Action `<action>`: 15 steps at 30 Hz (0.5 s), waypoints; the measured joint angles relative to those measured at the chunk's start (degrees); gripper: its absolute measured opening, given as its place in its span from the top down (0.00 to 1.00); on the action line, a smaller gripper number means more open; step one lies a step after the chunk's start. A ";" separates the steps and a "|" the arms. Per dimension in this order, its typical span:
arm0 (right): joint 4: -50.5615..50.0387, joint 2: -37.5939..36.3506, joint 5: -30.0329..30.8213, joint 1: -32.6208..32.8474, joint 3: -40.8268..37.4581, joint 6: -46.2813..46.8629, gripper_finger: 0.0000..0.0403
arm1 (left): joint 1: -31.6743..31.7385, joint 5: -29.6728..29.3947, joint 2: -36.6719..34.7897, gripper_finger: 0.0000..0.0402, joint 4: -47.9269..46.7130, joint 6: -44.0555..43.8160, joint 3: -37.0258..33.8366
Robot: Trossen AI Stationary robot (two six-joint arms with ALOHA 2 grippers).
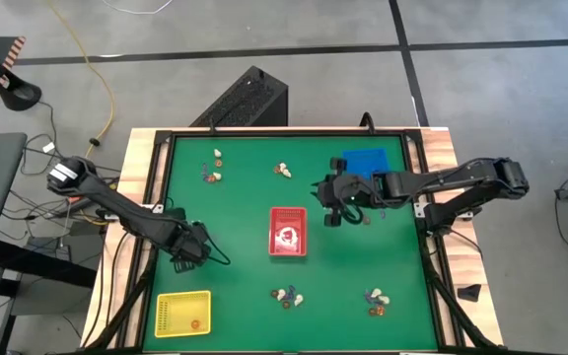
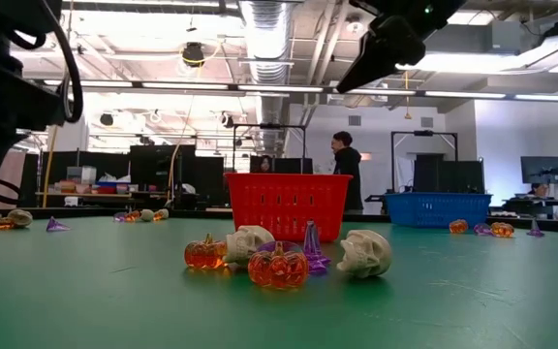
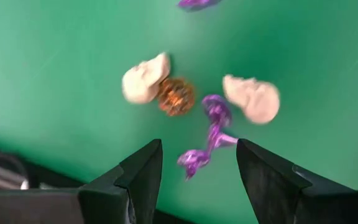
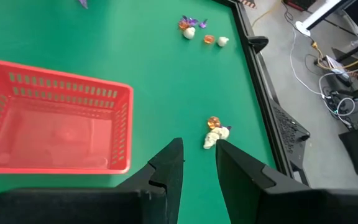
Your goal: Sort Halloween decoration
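The Halloween decoration lies in small clusters of cream skulls, orange pumpkins and purple pieces on the green table: two near the far edge (image 1: 213, 169) (image 1: 283, 171), two near the near edge (image 1: 286, 295) (image 1: 376, 302). In the low view, one cluster (image 2: 284, 260) sits in front of the red tray (image 2: 287, 204). My left gripper (image 1: 193, 248) (image 3: 197, 146) is open above a cluster (image 3: 176, 95), a purple piece (image 3: 207, 140) showing between its fingers. My right gripper (image 1: 329, 197) (image 4: 199, 146) is open with a narrow gap, raised beside the red tray (image 4: 61, 158), above a skull and pumpkin (image 4: 212, 132).
The red tray (image 1: 287, 211) stands mid-table, empty. The blue tray (image 1: 366, 161) is at the far right, behind the right gripper. The yellow tray (image 1: 171, 314) is at the near left corner and holds an orange piece. A raised dark frame edges the table. People stand in the room beyond.
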 joint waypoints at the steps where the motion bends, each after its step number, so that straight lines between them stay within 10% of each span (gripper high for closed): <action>1: 0.00 0.01 0.01 -0.24 0.00 0.00 0.69 | 0.00 -0.02 0.95 0.51 0.85 0.66 0.00; 15: 0.17 0.01 0.00 -1.10 0.00 -0.88 0.69 | 0.36 -0.39 7.14 0.51 3.67 2.10 0.00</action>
